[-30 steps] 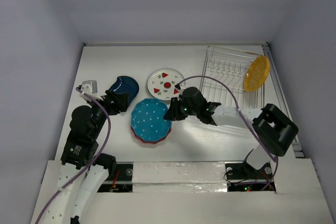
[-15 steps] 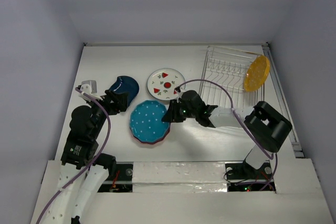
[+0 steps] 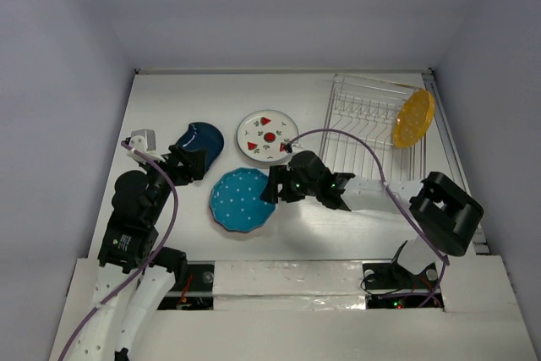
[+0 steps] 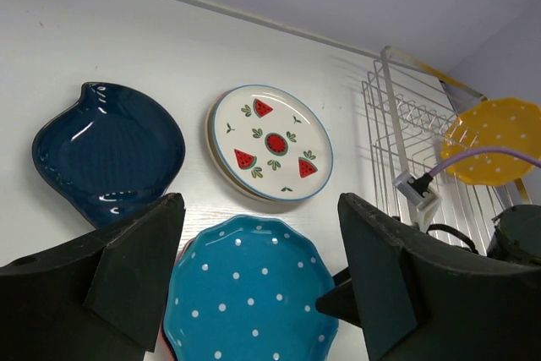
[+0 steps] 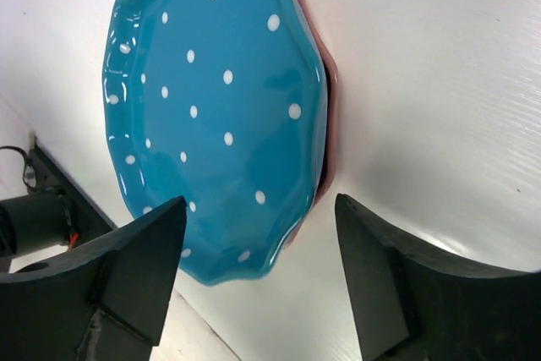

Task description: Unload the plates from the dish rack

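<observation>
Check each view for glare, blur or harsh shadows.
Top external: evenly lit, sharp, only a soft shadow on the table beneath the right arm. Left wrist: small highlights on the dark blue plate. Right wrist: mild sheen on the bright blue plate, fingers dark.

5 small plates point(image 3: 268, 136) — and 1 silver wire dish rack point(image 3: 363, 120)

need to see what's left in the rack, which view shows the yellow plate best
Top external: the yellow plate shows whole, leaning at the right end of the dish rack. Left wrist catches it too, but at the frame's right edge, crossed by a purple cable. Right wrist does not show it.
</observation>
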You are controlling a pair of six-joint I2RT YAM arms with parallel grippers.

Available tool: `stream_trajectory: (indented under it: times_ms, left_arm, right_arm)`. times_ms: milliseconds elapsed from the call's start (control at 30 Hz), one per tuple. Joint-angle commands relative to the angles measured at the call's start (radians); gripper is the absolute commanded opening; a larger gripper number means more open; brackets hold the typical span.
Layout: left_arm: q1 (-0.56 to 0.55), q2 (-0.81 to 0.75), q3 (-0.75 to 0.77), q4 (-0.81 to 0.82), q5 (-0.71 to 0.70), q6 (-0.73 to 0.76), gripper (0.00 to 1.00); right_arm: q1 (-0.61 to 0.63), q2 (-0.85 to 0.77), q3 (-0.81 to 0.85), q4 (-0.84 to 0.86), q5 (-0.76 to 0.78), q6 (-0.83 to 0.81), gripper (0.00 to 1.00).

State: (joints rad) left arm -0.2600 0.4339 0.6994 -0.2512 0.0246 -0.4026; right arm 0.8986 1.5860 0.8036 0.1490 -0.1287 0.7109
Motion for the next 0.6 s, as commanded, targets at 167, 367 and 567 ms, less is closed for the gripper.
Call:
stream_trajectory:
  times_ms: [167,367,567]
  left_arm:
    - [0.004,-0.015,-0.009,0.046,0.012,0.001,0.7]
    - [0.004,-0.02,-0.009,0.047,0.018,0.004,0.7]
    - [0.004,-0.035,-0.009,0.05,0.034,0.005,0.59]
  right_arm:
    - [0.02,-0.155,0.058,-0.185,0.24,-0.067,0.75]
    - [0.02,-0.336,0.12,-0.391,0.651,-0.079,0.0]
    - [-0.241,-0.515,0.172,-0.499,0.923,-0.132,0.0]
